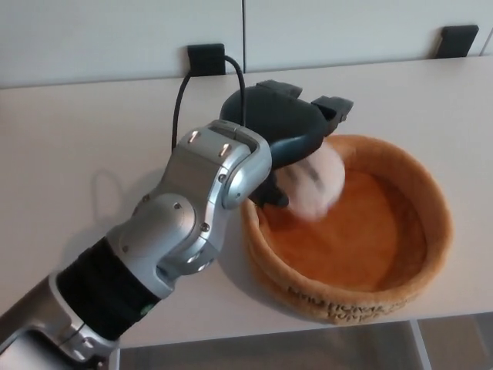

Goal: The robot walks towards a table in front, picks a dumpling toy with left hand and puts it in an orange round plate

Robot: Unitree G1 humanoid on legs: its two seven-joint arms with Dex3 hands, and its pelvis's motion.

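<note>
1. One hand showing, my left hand (289, 135), reaching in over the far-left rim of the orange plate (424, 193).
2. Fingers look spread; can't tell if they grip anything.
3. Dumpling toy (316, 185) is blurry, just under my palm, inside the plate's left side.
4. Plate's on the white table (77, 139).

place: office or lab | cue: plain white table (69, 131), pale wall panels (115, 35)

A white table (77, 139) is filling most of the view. Two black brackets (206, 58) (456, 38) are sitting along its far edge.
</note>
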